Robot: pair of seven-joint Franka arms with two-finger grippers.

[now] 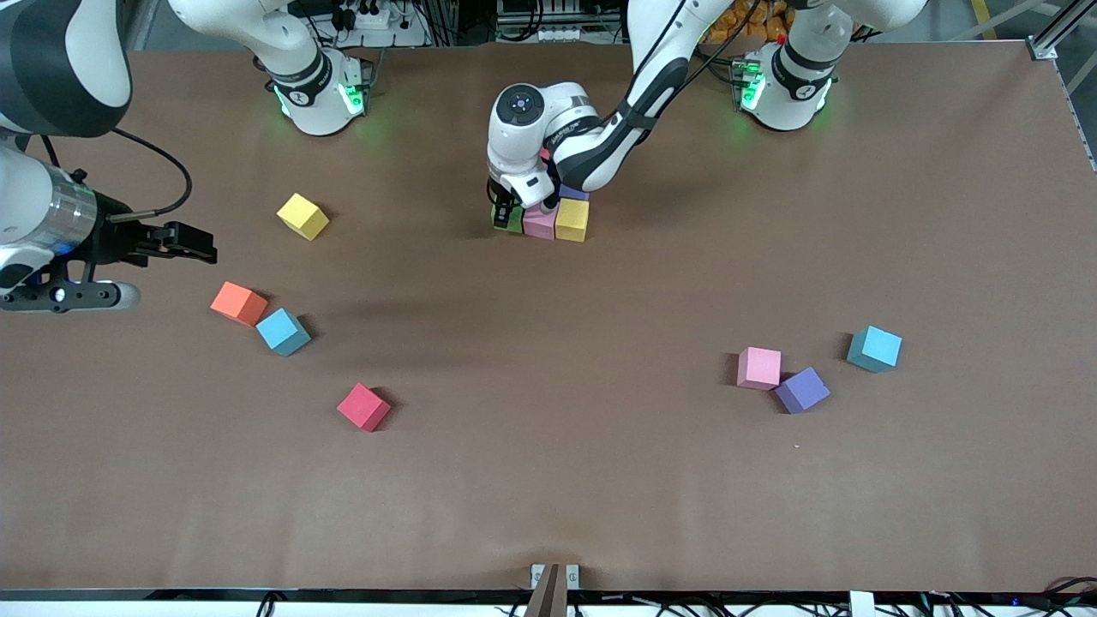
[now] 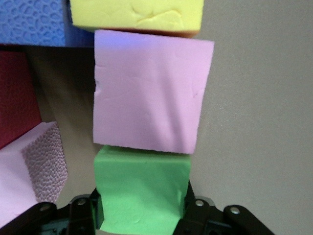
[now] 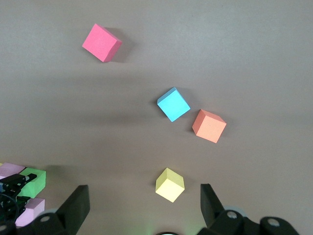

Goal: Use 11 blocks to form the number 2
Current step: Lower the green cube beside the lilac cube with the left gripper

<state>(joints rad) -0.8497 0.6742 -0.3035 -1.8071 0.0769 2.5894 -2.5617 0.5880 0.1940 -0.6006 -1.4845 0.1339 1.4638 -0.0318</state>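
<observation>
Left gripper (image 1: 507, 214) is clamped on the green block (image 2: 142, 193), its fingers (image 2: 188, 205) pressing two opposite faces so you can set the cube square against its neighbour. You have it low at the middle of the table, toward the robots' bases, where the number 2 (image 1: 548, 216) is being built. From the left wrist you can see why it is held this way: the green block butts against the pink block (image 2: 149, 95), which in turn meets the yellow block (image 2: 137, 13), making one straight row of three. A blue-purple block (image 2: 32, 22), a dark red block (image 2: 14, 95) and another pink block (image 2: 29, 171) sit alongside that row, so the digit looks roughly half built.

Your right gripper (image 3: 144, 208) waits with its jaws spread wide and empty, hovering over the right arm's end of the table, above the loose yellow cube (image 1: 302, 216). Near it lie the orange cube (image 1: 239, 303), a teal cube (image 1: 283, 332) and a red cube (image 1: 364, 406). Toward the left arm's end, nearer the front camera, a pink cube (image 1: 759, 368) touches a purple cube (image 1: 802, 390), with a second teal cube (image 1: 874, 349) close by.
</observation>
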